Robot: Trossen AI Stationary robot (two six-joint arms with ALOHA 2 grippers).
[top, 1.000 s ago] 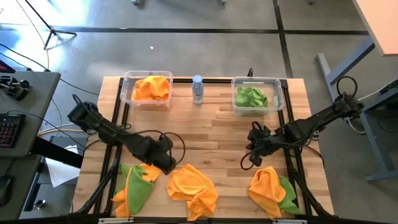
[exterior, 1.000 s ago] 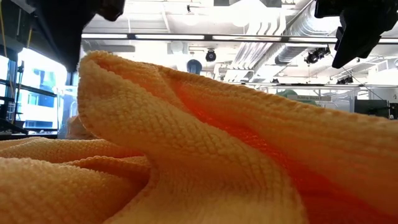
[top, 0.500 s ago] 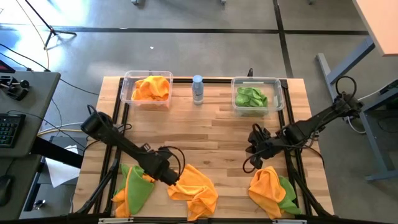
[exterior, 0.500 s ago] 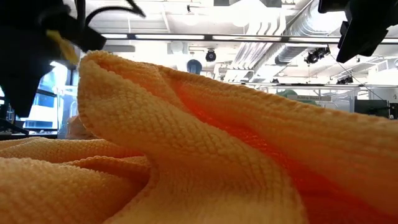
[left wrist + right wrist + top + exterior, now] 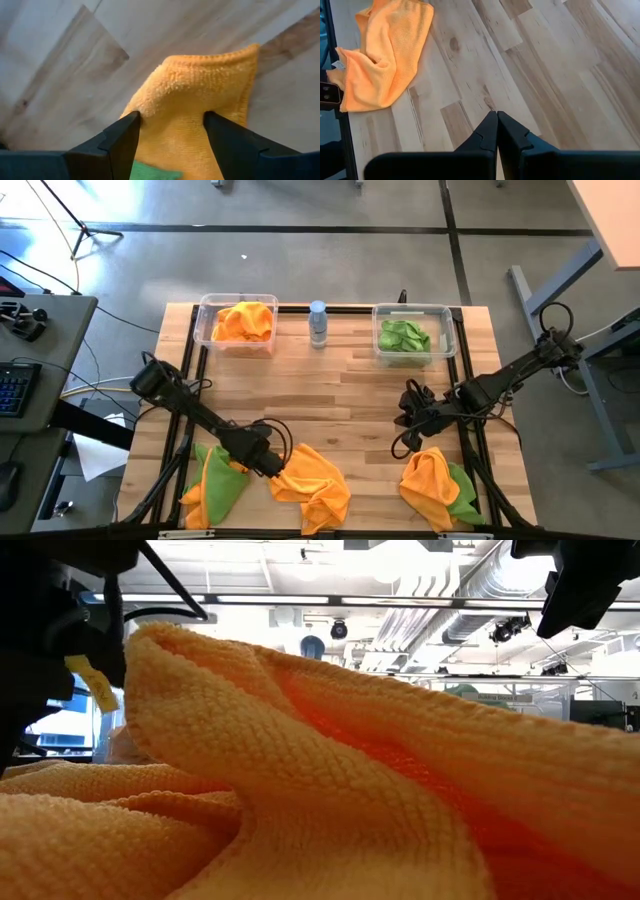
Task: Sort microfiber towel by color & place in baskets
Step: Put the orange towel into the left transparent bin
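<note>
Well, the pale wooden plank table (image 5: pixel 340 385) takes up most of what I see from above, with the two dark arms reaching in from either side. At its far edge sit two see-through plastic rectangular tubs: the left one (image 5: pixel 204 325) holds bright orange cloth, the right one (image 5: pixel 451 330) bright green cloth, and a small translucent bottle with a blue cap (image 5: pixel 318 323) stands between them. Along the near edge lie three heaps of soft microfiber cloths: a mixed green and orange heap (image 5: pixel 214 482) at the left, a crumpled all-orange heap (image 5: pixel 312 483) in the middle, and an orange cloth over a green one (image 5: pixel 436 485) at the right. The left gripper (image 5: pixel 268 463) is down at the left heap's orange part, its fingers spread apart and straddling a raised fold of orange towel (image 5: pixel 200 115), each fingertip pressing the cloth's side. The right gripper (image 5: pixel 409 427) hangs above bare wood just beyond the right heap, its two fingers (image 5: pixel 512 137) pressed together with nothing between them.
</note>
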